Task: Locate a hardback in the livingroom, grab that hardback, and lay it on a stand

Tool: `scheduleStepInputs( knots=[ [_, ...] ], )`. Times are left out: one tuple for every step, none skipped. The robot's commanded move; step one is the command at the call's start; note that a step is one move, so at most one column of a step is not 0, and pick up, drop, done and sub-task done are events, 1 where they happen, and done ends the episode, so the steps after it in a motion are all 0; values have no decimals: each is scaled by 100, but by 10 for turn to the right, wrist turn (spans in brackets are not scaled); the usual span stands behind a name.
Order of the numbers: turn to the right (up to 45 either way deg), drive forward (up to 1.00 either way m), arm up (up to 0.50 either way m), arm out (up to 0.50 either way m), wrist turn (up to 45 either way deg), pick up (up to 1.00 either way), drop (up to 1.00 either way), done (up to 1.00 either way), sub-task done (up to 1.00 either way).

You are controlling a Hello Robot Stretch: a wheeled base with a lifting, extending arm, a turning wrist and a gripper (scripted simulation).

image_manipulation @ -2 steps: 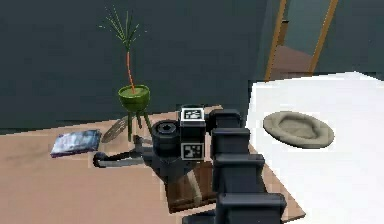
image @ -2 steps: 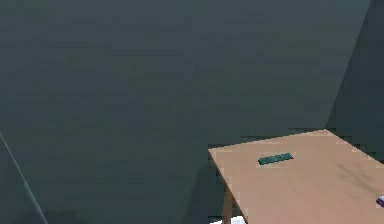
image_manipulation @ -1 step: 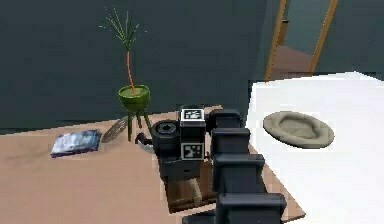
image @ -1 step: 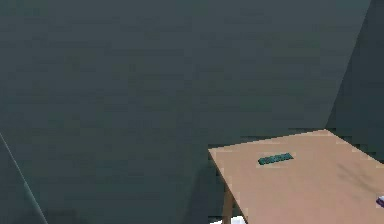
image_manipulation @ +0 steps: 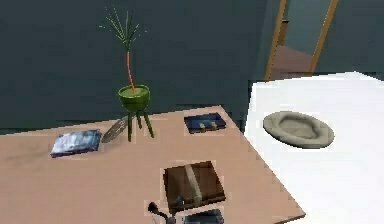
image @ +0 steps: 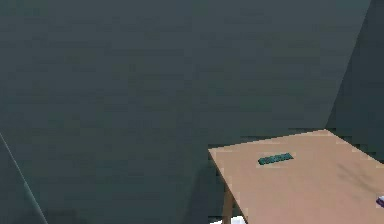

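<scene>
On the tan table [image_manipulation: 120, 185] lies a brown hardback-like book with a pale stripe [image_manipulation: 193, 183], close to the bottom edge of the arm side view. Just below and left of it my gripper [image_manipulation: 160, 211] shows as a dark shape with thin fingers; with the book lying right behind it, I cannot tell whether it holds anything. A blue-covered book [image_manipulation: 205, 123] lies farther out on the table, and a pale blue one [image_manipulation: 77, 142] lies at the left. In the forward view the same tan table [image: 310, 190] carries a small flat dark teal object [image: 274, 159].
A thin plant in a green pot on a small legged stand [image_manipulation: 133, 97] stands at the table's far side. A white surface [image_manipulation: 330, 170] with a beige round dish [image_manipulation: 297, 127] adjoins the table on the right. A wood-framed doorway [image_manipulation: 300, 40] opens beyond. Dark teal walls [image: 150, 90] stand close ahead.
</scene>
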Motion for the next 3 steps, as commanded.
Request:
scheduleStepInputs(
  knots=[
    [0,0,0,0,0,100,0,0,0],
    [0,0,10,0,0,0,0,0,0],
    [0,0,22,0,0,0,0,0,0]
  ],
)
